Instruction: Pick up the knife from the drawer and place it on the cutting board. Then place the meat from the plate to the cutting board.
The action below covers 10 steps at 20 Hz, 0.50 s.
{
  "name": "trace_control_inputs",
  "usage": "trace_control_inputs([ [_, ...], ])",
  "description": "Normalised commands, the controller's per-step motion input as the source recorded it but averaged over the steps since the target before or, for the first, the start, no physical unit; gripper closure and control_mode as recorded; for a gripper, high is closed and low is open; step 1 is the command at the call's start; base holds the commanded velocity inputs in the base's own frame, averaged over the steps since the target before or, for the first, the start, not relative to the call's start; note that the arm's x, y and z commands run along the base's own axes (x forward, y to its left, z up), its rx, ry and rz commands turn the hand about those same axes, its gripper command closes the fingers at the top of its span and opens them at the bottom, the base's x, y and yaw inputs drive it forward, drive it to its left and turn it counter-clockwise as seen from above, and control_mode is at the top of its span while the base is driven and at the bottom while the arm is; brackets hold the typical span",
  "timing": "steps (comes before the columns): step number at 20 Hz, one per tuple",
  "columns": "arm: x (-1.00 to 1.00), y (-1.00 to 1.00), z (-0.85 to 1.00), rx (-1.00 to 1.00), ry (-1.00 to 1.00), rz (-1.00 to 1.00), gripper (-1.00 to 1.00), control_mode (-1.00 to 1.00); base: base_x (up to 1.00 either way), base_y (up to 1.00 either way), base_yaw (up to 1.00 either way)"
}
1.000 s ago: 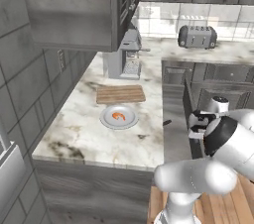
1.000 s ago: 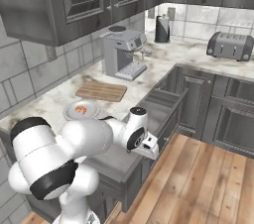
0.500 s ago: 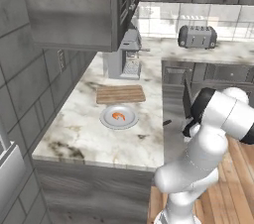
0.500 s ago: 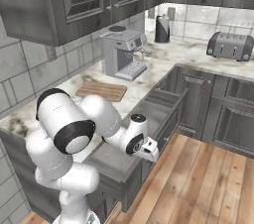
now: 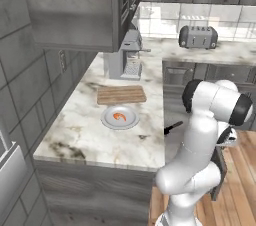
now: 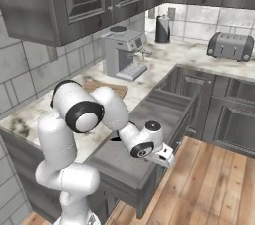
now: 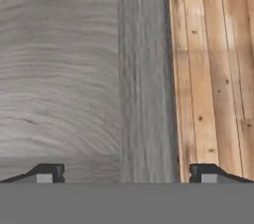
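Drawer pulled further open: gripper (image 7: 121, 173) jaws apart over open drawer (image 6: 149, 119); meat (image 5: 119, 116) on plate (image 5: 107, 121), cutting board (image 5: 121, 94) bare.

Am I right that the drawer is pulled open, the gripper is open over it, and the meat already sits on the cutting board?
Not quite: the meat is on the plate, not on the cutting board, as the left base view shows. The rest holds: the drawer is pulled open and the gripper is open over it.
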Motion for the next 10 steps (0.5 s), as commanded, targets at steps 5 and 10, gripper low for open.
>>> trace_control_inputs([
  [5, 0.05, -0.83, -0.24, 0.04, -0.03, 0.0, -1.0, -1.0, 0.0, 0.0, 0.0],
  [10, 0.12, -0.58, -0.02, 0.07, 0.0, 0.0, -1.0, -1.0, 0.0, 0.0, 0.0],
])
